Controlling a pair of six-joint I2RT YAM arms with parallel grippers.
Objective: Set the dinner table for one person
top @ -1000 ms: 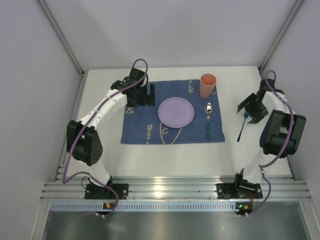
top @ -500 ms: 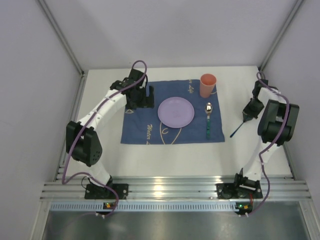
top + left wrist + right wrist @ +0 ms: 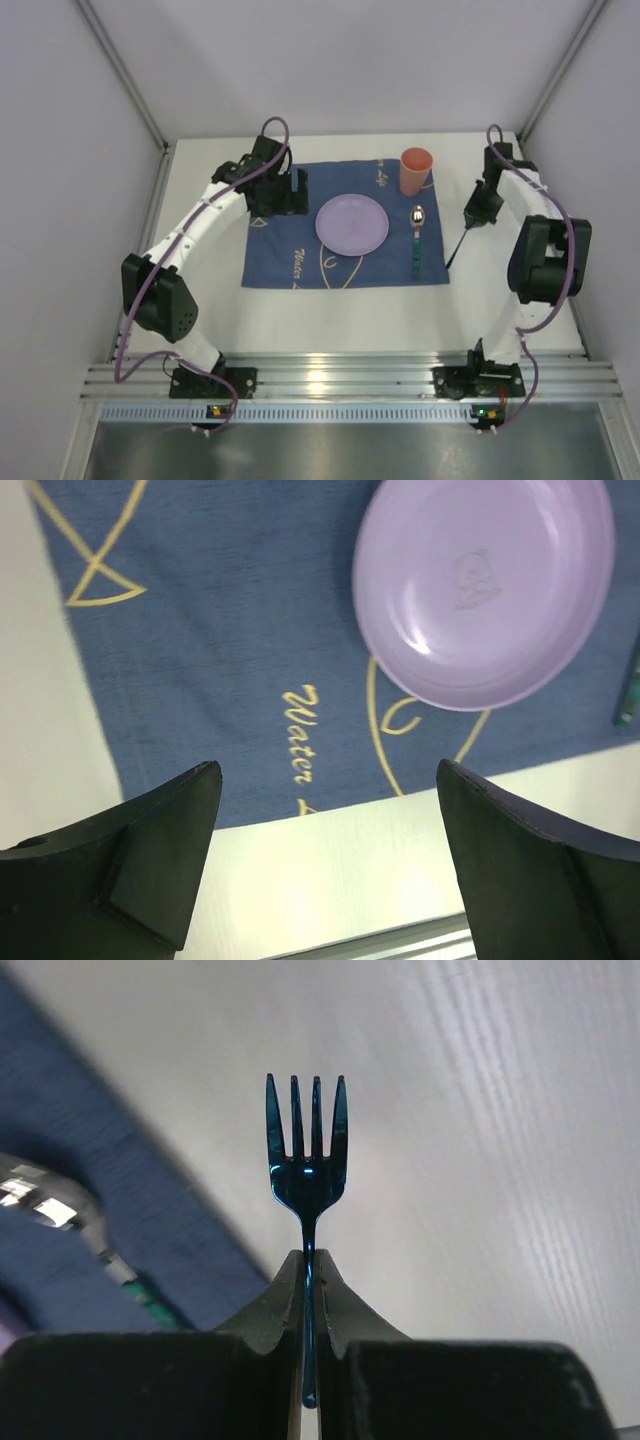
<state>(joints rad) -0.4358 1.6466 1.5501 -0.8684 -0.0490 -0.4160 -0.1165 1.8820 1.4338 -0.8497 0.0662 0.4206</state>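
- Blue metal fork (image 3: 306, 1160) is pinched at its neck in the right gripper (image 3: 308, 1260). The jaws are closed right down on the thin shaft, with the four tines standing out past the fingertips.
- From above, the right gripper (image 3: 478, 212) hangs over bare white dinner table (image 3: 330, 300), just off the right edge of the dark-blue cloth (image 3: 285, 255).
- The fork (image 3: 456, 250) shows there as a thin dark line slanting from the jaws toward the near edge, its low end by the cloth's near right corner. It looks lifted off the surface, though I cannot be sure.
- Already on the cloth are a lilac plate (image 3: 352, 223) in the centre, a spoon (image 3: 417, 240) with a green handle just right of it, and an orange cup (image 3: 416, 170) at the far right corner.
- The left gripper (image 3: 326, 770) is spread wide and holds nothing. It hovers over the cloth on the plate's left, with the plate (image 3: 485, 590) ahead and to its right in the wrist view.
- Key relation: the fork's long axis runs in line with the right jaws, and the cloth lies to that gripper's left, with the spoon on it.
- The free strip of cloth is left of the plate, under the left gripper. The right arm has the fork, but the left arm is the nearer one to that strip.
- My guess is a carry across the plate or a hand-over; clearing the spoon and cup is the concern.
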